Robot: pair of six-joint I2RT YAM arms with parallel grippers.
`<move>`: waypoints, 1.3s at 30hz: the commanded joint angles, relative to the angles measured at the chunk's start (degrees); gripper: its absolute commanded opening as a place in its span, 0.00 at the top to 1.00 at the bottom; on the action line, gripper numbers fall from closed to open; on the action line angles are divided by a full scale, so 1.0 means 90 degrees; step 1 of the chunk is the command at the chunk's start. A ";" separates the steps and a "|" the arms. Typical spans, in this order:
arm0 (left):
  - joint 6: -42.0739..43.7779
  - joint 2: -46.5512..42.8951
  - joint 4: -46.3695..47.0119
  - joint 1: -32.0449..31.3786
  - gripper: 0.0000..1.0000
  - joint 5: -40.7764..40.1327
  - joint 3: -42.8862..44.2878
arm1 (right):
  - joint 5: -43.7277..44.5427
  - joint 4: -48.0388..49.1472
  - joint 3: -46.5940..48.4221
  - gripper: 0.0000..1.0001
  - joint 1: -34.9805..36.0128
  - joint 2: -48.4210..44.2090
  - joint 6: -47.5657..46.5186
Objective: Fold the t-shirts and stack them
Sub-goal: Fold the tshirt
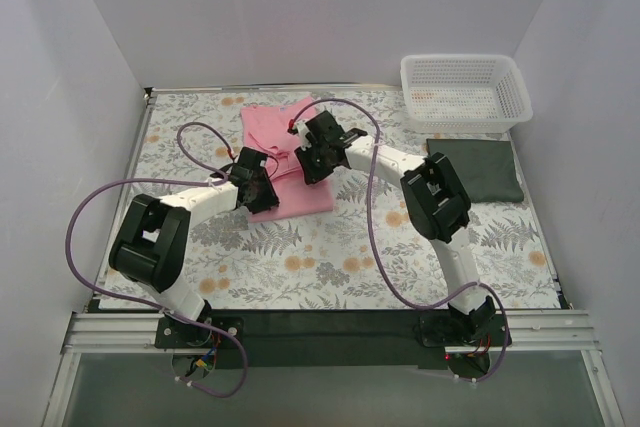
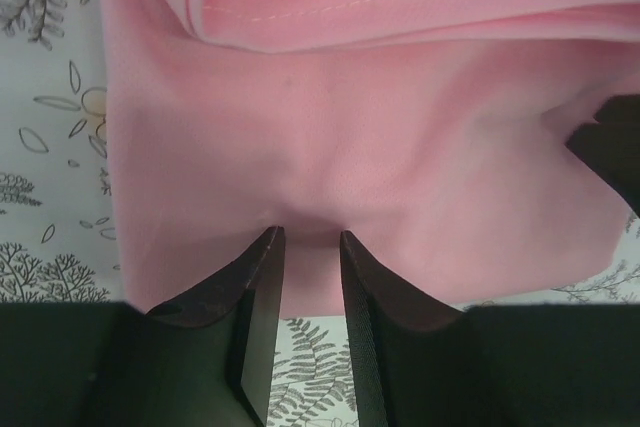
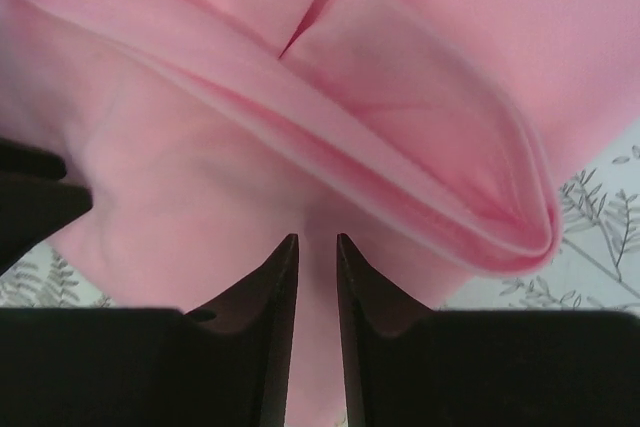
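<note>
Step in hand: folding the pink t-shirt [image 1: 281, 127]; I judge it is only partly folded, with loose layers on top.
Pink t-shirt place: upper middle of the top view, flat on the floral table cloth [image 1: 330, 247].
Green t-shirt [image 1: 478, 169]: already a folded rectangle, at the right, just below the white basket [image 1: 462, 59].
Left gripper [image 2: 307, 245]: jaws part open, not gripping the puckered lower edge of the pink cloth.
Right gripper [image 3: 317, 247]: jaws slightly parted over pink cloth, not gripping it, under a thick fold.
Next move: probably move both grippers to the cloth's lower corners and grasp them, so the fold stays straight.
</note>
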 commanded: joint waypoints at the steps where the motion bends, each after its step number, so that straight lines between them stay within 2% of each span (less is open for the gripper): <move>1: 0.0082 -0.0041 0.0042 0.0005 0.71 -0.0047 0.0234 | 0.0120 0.0293 0.0792 0.76 -0.0223 0.0502 0.0104; 9: 0.0160 -0.0100 0.0032 0.0015 0.71 -0.0154 0.0175 | 0.0053 0.0331 0.2120 0.73 -0.0907 0.1236 0.0719; 13: 0.0238 -0.0100 0.0032 0.0015 0.69 -0.0398 0.0350 | -0.0483 0.0341 0.2191 0.72 -0.1190 0.1267 0.1013; 18: 0.0424 0.0056 -0.0007 0.0180 0.69 -0.0613 0.0877 | -0.1138 0.0828 0.1011 0.72 -0.1191 0.0311 0.1022; 22: 0.0521 0.0446 0.0139 0.0317 0.69 -0.0604 0.1443 | -0.1783 0.1512 -0.0462 0.72 -0.1191 -0.0637 0.1286; 30: 0.0629 0.1773 0.0247 0.0863 0.74 -0.0838 0.2235 | -0.2818 0.2137 -0.1627 0.72 -0.1161 -0.1097 0.1560; 34: 0.0755 0.1931 0.0267 0.1128 0.74 -0.0682 0.2538 | -0.2936 0.2440 -0.2115 0.72 -0.1132 -0.1214 0.1658; 37: 0.0834 0.1563 0.0218 0.1177 0.68 -0.0605 0.2597 | -0.3082 0.2567 -0.2409 0.72 -0.1122 -0.1253 0.1736; 39: 0.0747 0.1230 0.0218 0.1167 0.57 -0.0380 0.2374 | -0.3238 0.2831 -0.2574 0.72 -0.1113 -0.1283 0.1842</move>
